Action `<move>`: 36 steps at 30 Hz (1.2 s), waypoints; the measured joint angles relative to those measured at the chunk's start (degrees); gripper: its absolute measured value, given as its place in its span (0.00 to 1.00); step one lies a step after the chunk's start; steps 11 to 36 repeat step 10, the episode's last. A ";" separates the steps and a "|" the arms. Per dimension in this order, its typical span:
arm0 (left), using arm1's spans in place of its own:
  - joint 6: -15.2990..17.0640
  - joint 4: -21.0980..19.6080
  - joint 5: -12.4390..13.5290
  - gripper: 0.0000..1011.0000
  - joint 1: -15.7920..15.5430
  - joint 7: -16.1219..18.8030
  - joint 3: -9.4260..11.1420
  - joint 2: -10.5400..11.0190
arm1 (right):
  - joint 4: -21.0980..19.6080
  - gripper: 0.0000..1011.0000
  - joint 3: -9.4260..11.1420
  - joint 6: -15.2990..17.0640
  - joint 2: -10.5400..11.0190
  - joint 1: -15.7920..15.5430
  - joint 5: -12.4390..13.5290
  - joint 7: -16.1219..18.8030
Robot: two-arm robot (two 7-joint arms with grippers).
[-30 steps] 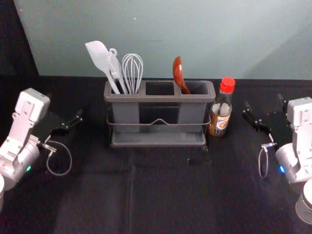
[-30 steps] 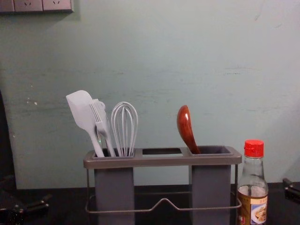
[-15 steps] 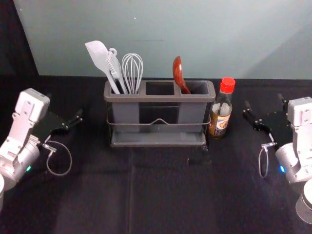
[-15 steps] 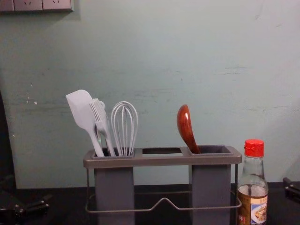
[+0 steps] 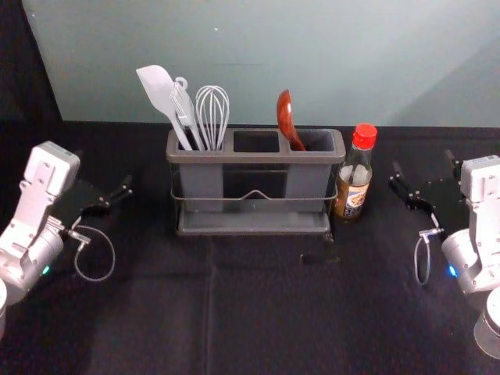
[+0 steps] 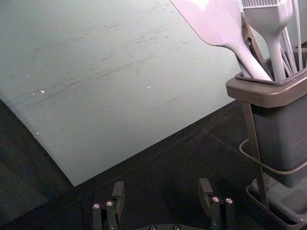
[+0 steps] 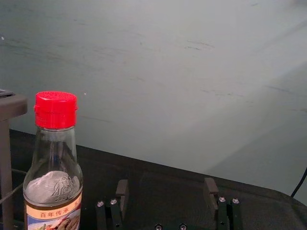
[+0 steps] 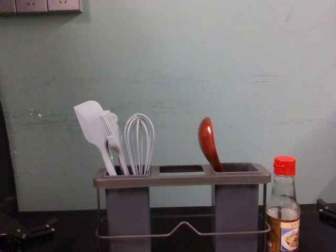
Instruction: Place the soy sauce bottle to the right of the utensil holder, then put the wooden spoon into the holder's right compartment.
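Note:
The grey utensil holder (image 5: 254,156) stands mid-table. The wooden spoon (image 5: 286,117) leans in its right compartment, bowl up; the chest view shows this spoon (image 8: 208,143) too. Just right of the holder, the soy sauce bottle (image 5: 355,176) with its red cap is upright. My left gripper (image 5: 105,169) is off to the holder's left, and in its wrist view the left gripper (image 6: 162,186) is open and empty. My right gripper (image 5: 423,162) is to the right of the bottle; in its wrist view the right gripper (image 7: 166,184) is open and empty, with the bottle (image 7: 53,182) beside it.
A white spatula (image 5: 160,94), a brush (image 5: 185,109) and a whisk (image 5: 212,113) stand in the holder's left compartment. Behind the dark-covered table (image 5: 258,312) rises a pale wall (image 5: 258,47). A thin cable (image 7: 300,183) hangs at the edge of the right wrist view.

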 joint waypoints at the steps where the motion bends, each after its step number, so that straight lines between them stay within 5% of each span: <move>1: 0.00 0.00 0.00 0.99 0.00 0.00 0.00 0.00 | 0.00 0.99 -0.01 0.00 0.00 0.00 0.00 0.02; 36: 0.00 0.00 0.00 0.99 0.00 0.00 0.00 0.00 | 0.00 0.99 -0.01 0.00 0.00 0.00 0.00 0.06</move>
